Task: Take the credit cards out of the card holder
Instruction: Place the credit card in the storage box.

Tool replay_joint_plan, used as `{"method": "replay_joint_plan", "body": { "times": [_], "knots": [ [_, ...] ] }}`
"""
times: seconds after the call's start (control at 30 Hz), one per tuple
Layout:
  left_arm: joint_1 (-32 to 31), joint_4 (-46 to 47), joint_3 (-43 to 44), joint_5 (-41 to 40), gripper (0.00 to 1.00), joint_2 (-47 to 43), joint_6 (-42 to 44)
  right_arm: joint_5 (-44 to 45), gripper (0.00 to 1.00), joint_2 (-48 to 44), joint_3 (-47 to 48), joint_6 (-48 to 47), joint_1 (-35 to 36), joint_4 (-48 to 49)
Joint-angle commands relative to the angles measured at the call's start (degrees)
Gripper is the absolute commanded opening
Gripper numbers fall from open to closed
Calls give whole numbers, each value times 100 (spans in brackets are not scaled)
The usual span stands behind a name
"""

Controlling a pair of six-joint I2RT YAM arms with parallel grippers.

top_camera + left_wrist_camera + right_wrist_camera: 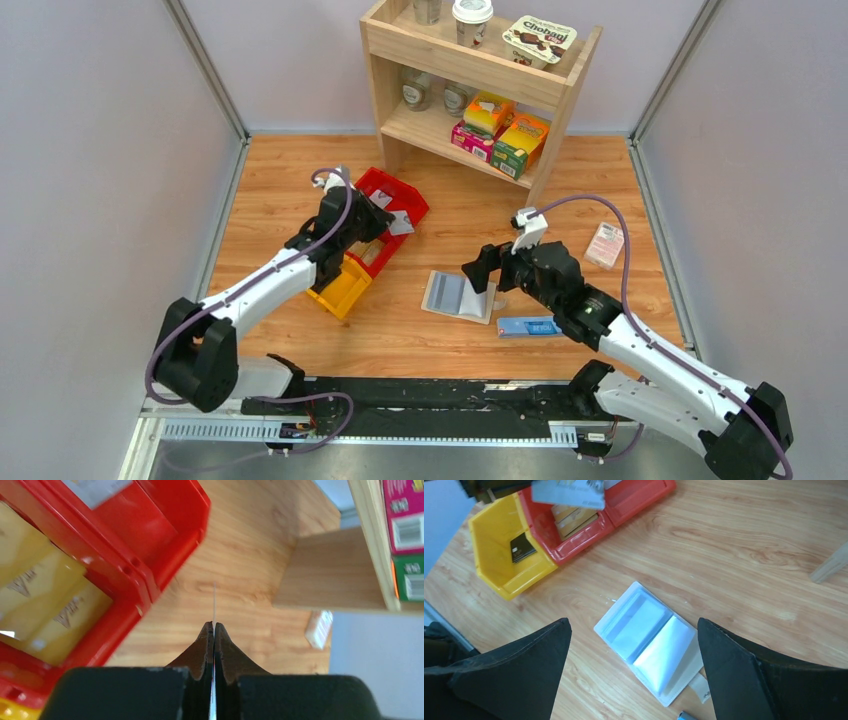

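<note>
The card holder (458, 295) lies open on the wooden table, cream outside with pale blue sleeves; it also shows in the right wrist view (649, 640). My right gripper (487, 275) is open and empty well above the table, its fingers not yet around the holder. My left gripper (385, 225) hovers over the red bin (395, 205), shut on a pale credit card (401, 223). That card shows edge-on between the left fingers (214, 600) and flat in the right wrist view (569, 492).
Gold cards (45, 605) lie in the red bin (150, 535). A yellow bin (504, 555) beside it holds a dark card (521, 547). A blue box (528, 326) lies right of the holder, a pink-white packet (604, 244) farther right. A wooden shelf (480, 80) stands behind.
</note>
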Motion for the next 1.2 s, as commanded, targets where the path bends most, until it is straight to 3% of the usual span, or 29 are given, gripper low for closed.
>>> {"method": "replay_joint_plan", "body": {
  "times": [0.0,0.27,0.53,0.83,1.07,1.17],
  "knots": [
    [265,-36,594,-901,0,435,165,-398,100,-94,34,306,-29,191],
    [485,-783,1718,-1571,0,1727,-266,-398,100,-147,-1,183,-56,164],
    [634,-1126,2546,-1519,0,2931,-1082,-381,100,-199,-62,139,-126,112],
    [669,-1003,3002,-1976,0,3485,-1180,-416,100,-305,-150,156,-249,120],
    [678,-642,2845,-2160,0,3547,-1075,-425,100,-340,-203,183,-328,121],
    [687,-695,2915,-2275,4,3617,-952,-425,100,-331,-203,183,-346,129]
  ]
}}
